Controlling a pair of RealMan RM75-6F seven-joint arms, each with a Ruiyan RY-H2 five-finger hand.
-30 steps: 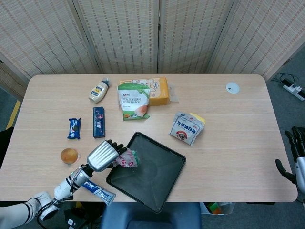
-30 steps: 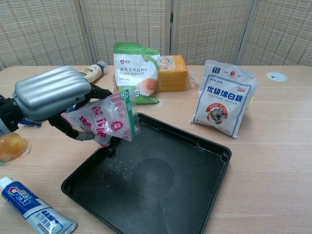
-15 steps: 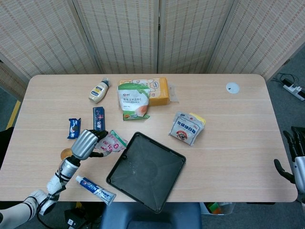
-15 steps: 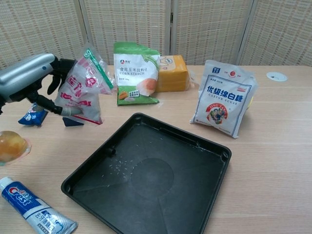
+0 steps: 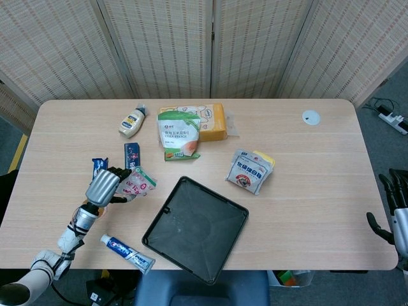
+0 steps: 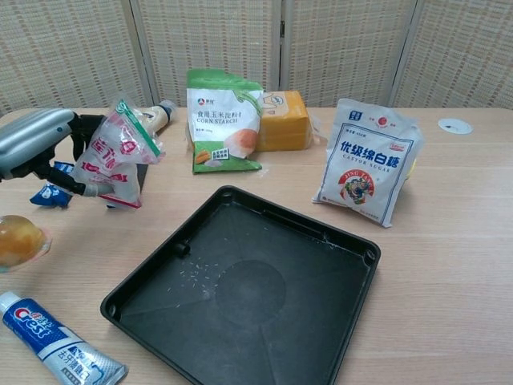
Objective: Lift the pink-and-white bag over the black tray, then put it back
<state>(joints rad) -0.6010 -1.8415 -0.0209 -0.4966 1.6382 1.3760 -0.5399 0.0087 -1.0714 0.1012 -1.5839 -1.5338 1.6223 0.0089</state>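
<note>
Head view: I've got my left hand (image 5: pixel 103 185) wrapped round the pink-and-white bag (image 5: pixel 137 183), fingers clamped on its near side. Bag sits left of the black tray (image 5: pixel 195 227), clear of its rim, just beside the dark blue bar (image 5: pixel 132 155) and near the blue snack packet (image 5: pixel 98 167). Can't tell from up here if its bottom touches the table. Right hand (image 5: pixel 396 207) hangs off the table's far right edge w/ fingers spread, holding nothing. Also on the table: mayo bottle (image 5: pixel 132 121), corn starch bag (image 5: pixel 179 134), orange block (image 5: pixel 211 120), castor sugar bag (image 5: pixel 250 171), toothpaste tube (image 5: pixel 127 251).

Chest view: left hand (image 6: pixel 40 144) grips the bag (image 6: pixel 111 154) upright, tilted a bit, green strip at the top edge. Its lower corner looks at or just above the tabletop beside the blue packet (image 6: pixel 50 192); too close to call. Tray (image 6: pixel 337 321) has nothing in it but a few pale specks. Jelly cup (image 6: pixel 18 239) and toothpaste (image 6: pixel 58 348) sit near me on the left. Right hand doesn't show here.

My read: I'm on the put-back step, bag off to the tray's side. Next I need to settle it flat on bare wood w/o knocking the blue packet or bar, then loosen the fingers and draw the hand clear so the bag doesn't drag or tip.
</note>
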